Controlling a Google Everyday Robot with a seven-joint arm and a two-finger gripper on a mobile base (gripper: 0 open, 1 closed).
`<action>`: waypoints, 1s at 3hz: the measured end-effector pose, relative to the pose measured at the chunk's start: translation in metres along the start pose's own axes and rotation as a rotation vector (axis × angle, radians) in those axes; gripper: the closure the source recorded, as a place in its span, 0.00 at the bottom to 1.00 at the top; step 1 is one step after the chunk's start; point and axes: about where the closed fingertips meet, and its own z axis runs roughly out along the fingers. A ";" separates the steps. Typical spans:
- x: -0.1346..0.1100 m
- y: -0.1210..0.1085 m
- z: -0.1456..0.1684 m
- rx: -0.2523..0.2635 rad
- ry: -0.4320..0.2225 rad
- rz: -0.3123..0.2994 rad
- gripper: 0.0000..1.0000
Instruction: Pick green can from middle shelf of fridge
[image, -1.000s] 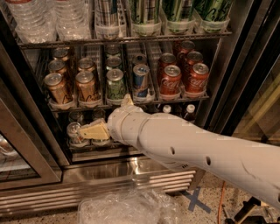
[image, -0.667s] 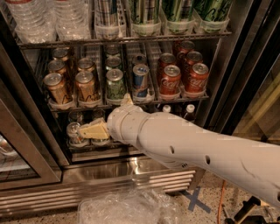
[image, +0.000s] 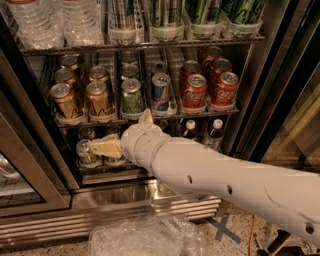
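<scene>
End effector (image: 120, 140) below middle shelf (image: 200, 113); green can (image: 131, 97) front-open (neighbouring cans (image: 161, 92) flank it).

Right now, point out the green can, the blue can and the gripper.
green can (image: 131, 98), camera view, its green body.
blue can (image: 161, 94), camera view, its label side.
gripper (image: 122, 131), camera view, between its fingertips, below the middle shelf (image: 175, 116).

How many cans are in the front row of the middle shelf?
6. Left to right: gold can, second gold can, green can, blue can, red can, second red can. Rows behind are partly hidden. The pincer sits just below the middle shelf, under the green can.
</scene>
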 end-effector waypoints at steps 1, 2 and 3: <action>0.003 -0.010 0.004 0.072 -0.024 0.012 0.00; 0.004 -0.017 0.011 0.120 -0.042 -0.001 0.00; 0.001 -0.022 0.017 0.161 -0.059 -0.033 0.14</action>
